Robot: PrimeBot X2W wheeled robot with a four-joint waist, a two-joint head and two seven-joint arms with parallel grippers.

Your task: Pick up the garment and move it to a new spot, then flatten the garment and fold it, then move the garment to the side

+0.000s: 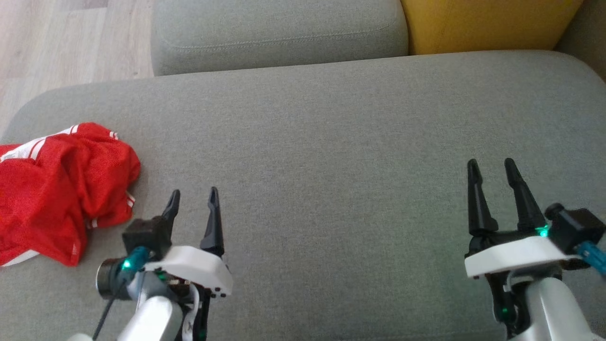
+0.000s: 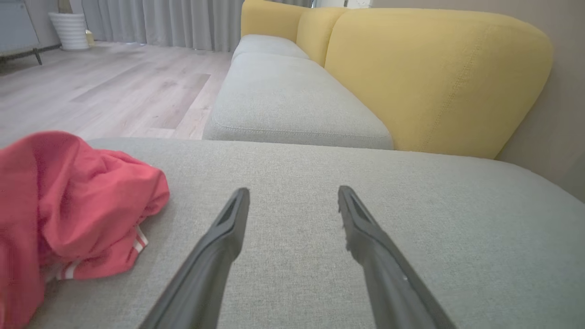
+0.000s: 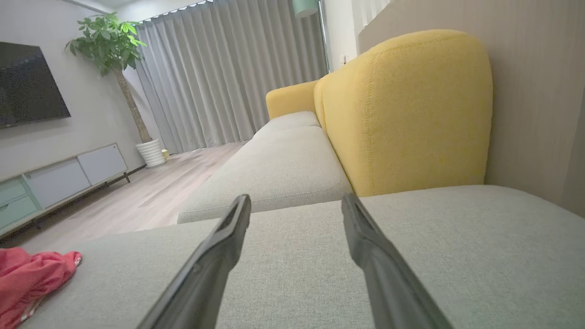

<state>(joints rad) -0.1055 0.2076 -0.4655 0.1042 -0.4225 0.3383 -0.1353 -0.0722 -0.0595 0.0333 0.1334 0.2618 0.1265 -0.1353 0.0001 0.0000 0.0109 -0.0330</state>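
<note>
A crumpled red garment (image 1: 57,189) with white stripes lies in a heap at the left edge of the grey sofa seat (image 1: 331,142). It also appears at the left of the left wrist view as the garment (image 2: 77,201), and low in the left corner of the right wrist view as the garment (image 3: 27,278). My left gripper (image 1: 194,196) hovers open just right of the heap, not touching it. Far to the right, my right gripper (image 1: 492,166) stands open over bare cushion. Both hold nothing.
A second grey seat cushion (image 1: 279,33) adjoins at the back, with a yellow backrest (image 1: 487,23) to its right. Wooden floor (image 1: 61,47) lies beyond the sofa's left edge. The right wrist view takes in a potted plant (image 3: 114,50), a TV cabinet (image 3: 59,178) and curtains.
</note>
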